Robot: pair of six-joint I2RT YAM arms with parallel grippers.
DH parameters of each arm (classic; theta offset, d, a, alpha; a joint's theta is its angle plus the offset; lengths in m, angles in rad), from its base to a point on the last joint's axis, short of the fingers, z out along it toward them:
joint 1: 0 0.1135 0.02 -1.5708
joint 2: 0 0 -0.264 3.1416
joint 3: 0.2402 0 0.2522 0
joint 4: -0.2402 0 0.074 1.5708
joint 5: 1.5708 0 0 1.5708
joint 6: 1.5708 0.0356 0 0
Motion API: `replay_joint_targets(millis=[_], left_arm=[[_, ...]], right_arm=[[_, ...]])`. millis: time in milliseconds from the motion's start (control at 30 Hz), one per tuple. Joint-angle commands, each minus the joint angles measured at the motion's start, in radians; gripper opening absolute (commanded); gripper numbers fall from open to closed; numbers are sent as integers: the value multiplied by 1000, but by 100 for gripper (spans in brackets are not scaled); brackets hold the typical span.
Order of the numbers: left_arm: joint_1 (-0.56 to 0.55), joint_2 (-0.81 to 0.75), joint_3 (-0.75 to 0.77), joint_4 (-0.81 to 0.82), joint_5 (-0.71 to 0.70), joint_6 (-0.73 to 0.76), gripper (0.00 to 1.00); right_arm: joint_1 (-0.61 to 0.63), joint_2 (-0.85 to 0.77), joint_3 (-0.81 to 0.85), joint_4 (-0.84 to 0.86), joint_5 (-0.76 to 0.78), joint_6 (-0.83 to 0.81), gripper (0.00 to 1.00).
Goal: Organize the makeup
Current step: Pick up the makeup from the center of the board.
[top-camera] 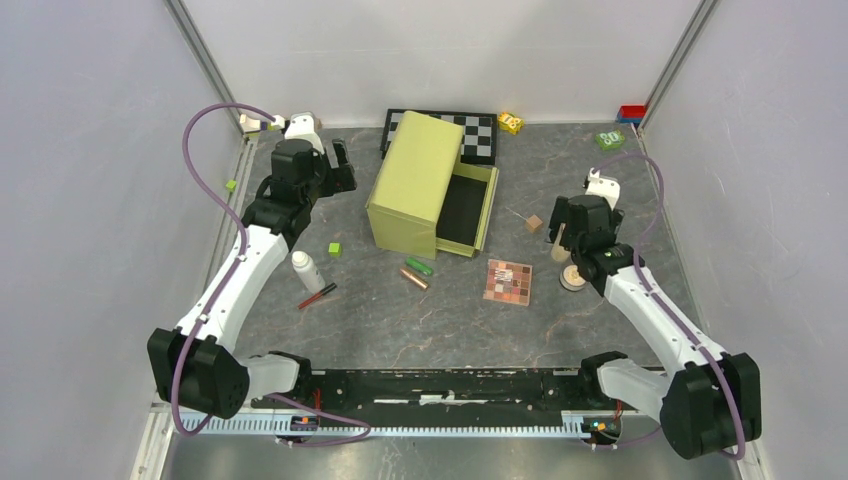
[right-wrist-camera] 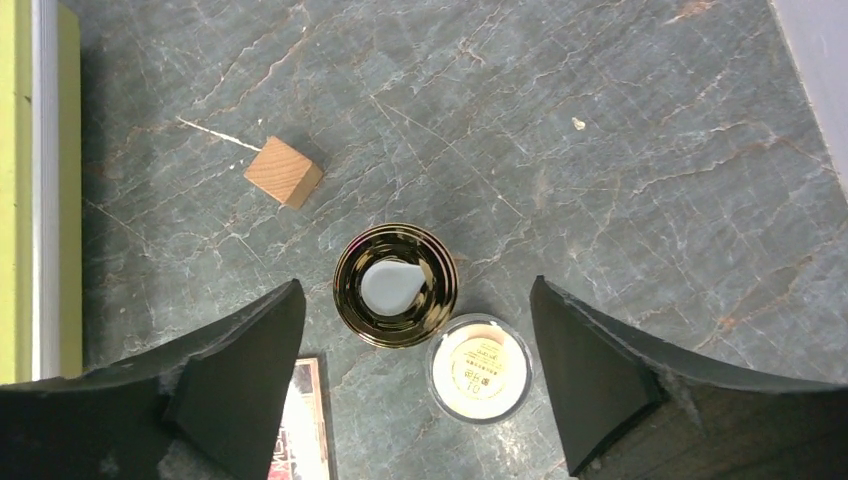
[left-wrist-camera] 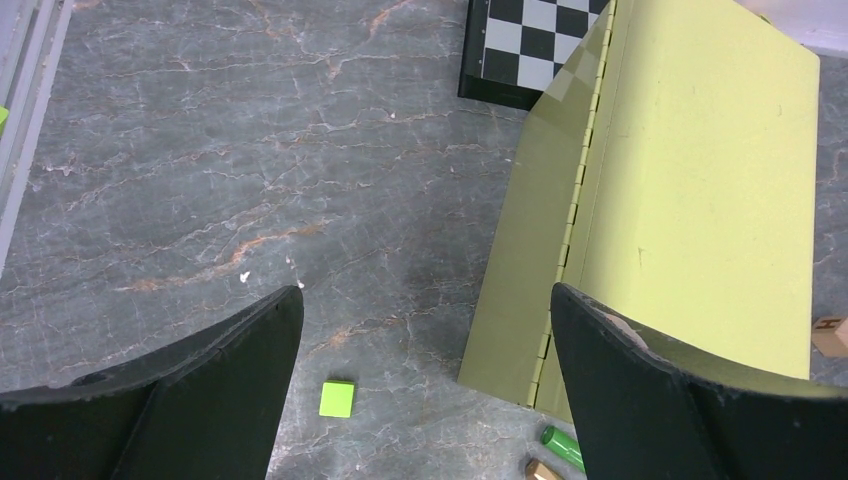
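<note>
The box (top-camera: 415,175) is olive-green, the board (top-camera: 480,135) black-and-white chequered, the palette (top-camera: 507,282) pink-brown.

Gold-capped bottle (right-wrist-camera: 395,285) below wide-spread tool (right-wrist-camera: 415,290), round compact (right-wrist-camera: 479,367) just beside.

No words can be read anywhere. The round compact (right-wrist-camera: 479,366), lower centre of the right wrist view, has a pale label with print too fine to read. A wooden cube (left-wrist-camera: 832,335) at the right edge of the left wrist view shows a dark, illegible mark.
</note>
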Motion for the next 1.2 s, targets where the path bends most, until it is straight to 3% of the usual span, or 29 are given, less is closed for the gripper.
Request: replay_joint_targets(millis=[0, 467, 733, 967, 1167], left_arm=[[7, 12, 22, 4, 20, -15, 99], [10, 15, 23, 4, 32, -17, 99], [13, 16, 23, 4, 39, -20, 99], [15, 12, 23, 2, 37, -18, 99], [15, 14, 23, 2, 38, -18, 100]], right_arm=[[-6, 14, -42, 131, -15, -32, 86], [-7, 73, -47, 215, -4, -65, 57], [-6, 75, -51, 207, -2, -71, 57], [-6, 93, -50, 196, -4, -67, 68], [-6, 92, -61, 202, -2, -67, 63]])
